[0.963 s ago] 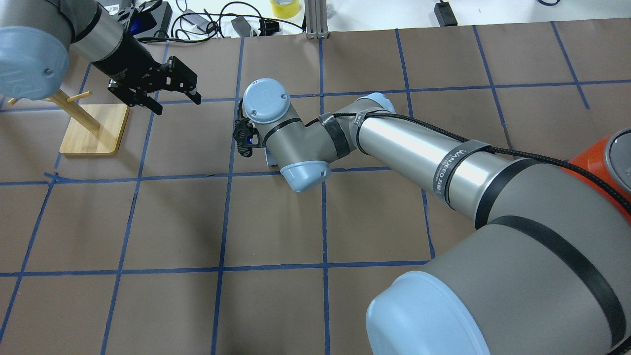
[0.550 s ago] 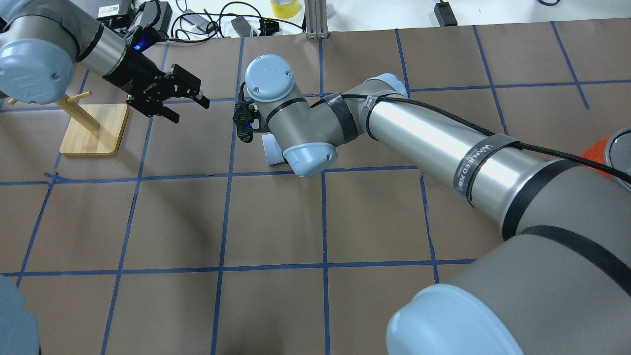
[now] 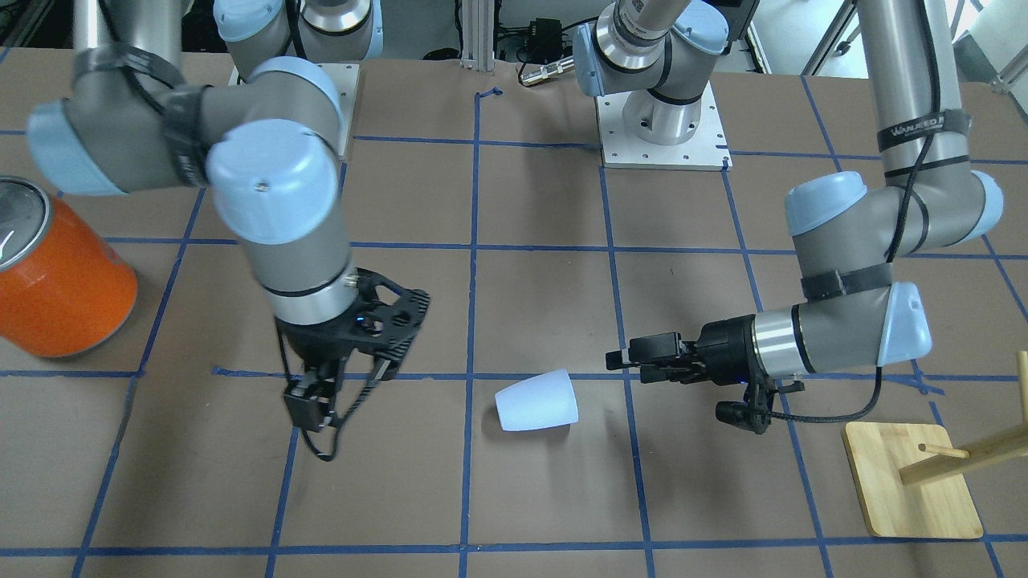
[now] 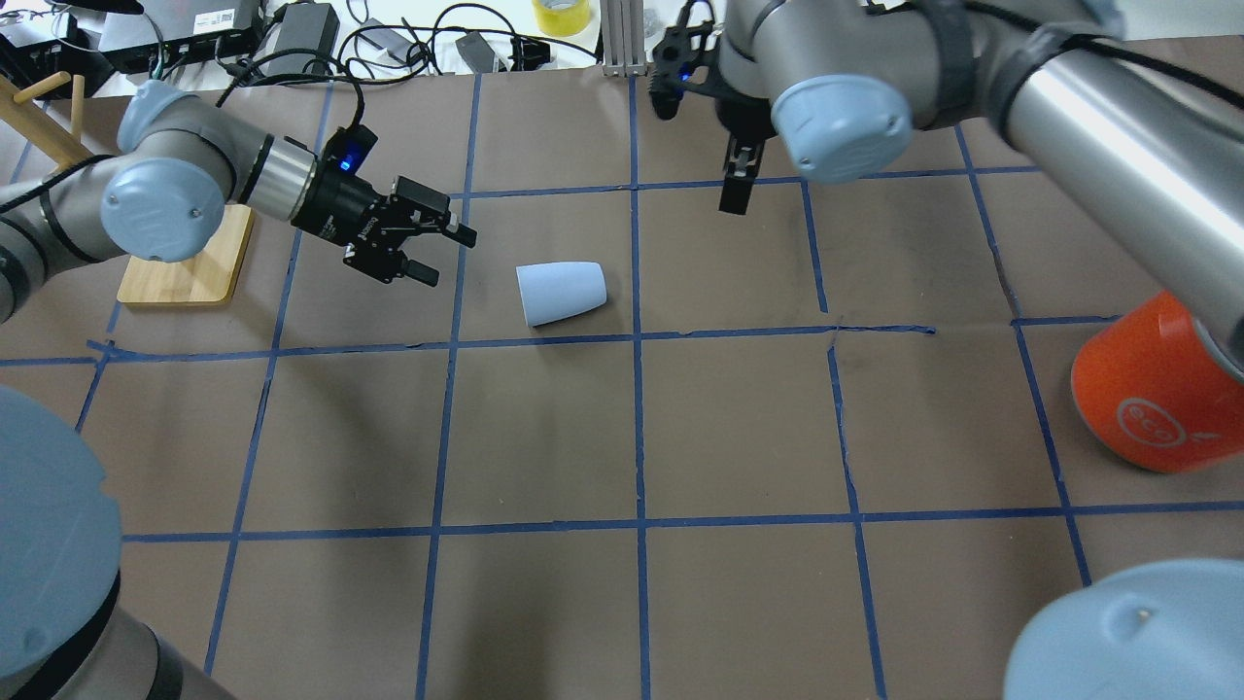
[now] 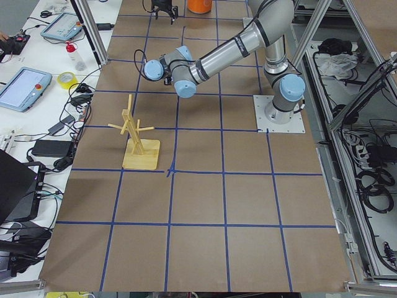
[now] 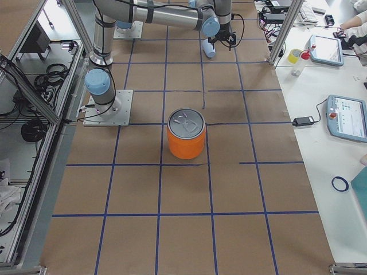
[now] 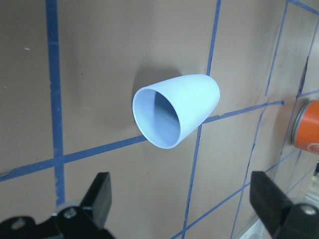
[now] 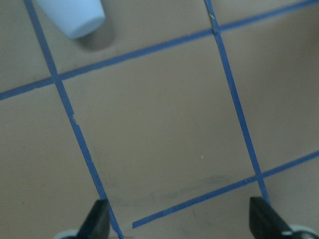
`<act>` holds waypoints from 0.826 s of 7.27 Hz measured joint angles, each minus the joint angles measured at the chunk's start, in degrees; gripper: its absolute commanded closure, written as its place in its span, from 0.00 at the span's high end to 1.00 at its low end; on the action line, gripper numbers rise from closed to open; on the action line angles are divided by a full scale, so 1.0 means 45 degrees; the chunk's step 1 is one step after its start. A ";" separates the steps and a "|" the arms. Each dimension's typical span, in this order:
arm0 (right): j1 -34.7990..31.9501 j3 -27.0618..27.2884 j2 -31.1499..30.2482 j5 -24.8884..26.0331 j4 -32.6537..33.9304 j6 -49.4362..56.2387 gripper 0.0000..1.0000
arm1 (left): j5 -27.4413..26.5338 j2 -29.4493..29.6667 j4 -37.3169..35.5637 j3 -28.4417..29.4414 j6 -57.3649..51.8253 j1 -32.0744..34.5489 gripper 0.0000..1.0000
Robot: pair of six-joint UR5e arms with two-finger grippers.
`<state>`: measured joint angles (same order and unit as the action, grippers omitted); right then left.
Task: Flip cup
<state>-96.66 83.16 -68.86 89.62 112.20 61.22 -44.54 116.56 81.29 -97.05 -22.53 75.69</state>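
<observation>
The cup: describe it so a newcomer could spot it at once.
On the brown table with blue tape squares, look just ahead of the left gripper. The cup lies there on its side, mouth toward that gripper: small, pale blue, plain, unlike the big orange canister.

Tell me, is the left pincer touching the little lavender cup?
Apart. The overhead view shows bare brown table between the open left pincer and the cup lying on its side; the left wrist view agrees.

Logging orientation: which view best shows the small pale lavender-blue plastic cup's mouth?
Left wrist-mounted: the small pale lavender-blue plastic cup lies sideways, mouth toward camera. Overhead and front-facing show only its outer wall; right wrist-mounted crops it.
</observation>
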 measured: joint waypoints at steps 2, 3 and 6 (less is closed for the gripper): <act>0.1621 0.0192 -0.0468 -0.0299 -0.0447 -0.3290 1.00 | 0.1763 0.0865 -0.0320 -0.0543 -0.1000 0.0453 0.90; 0.1909 0.0250 -0.0860 -0.0161 -0.0667 -0.6004 1.00 | 0.2577 0.1157 -0.0716 -0.0696 -0.1197 0.0816 0.24; 0.2015 0.0302 -0.2224 0.0143 -0.2261 -1.1233 1.00 | 0.3290 0.1823 -0.2074 -0.0768 -0.1282 0.1178 0.00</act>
<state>-87.59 84.52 -78.86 90.26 102.03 10.68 -29.73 124.77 71.96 -100.51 -28.30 80.99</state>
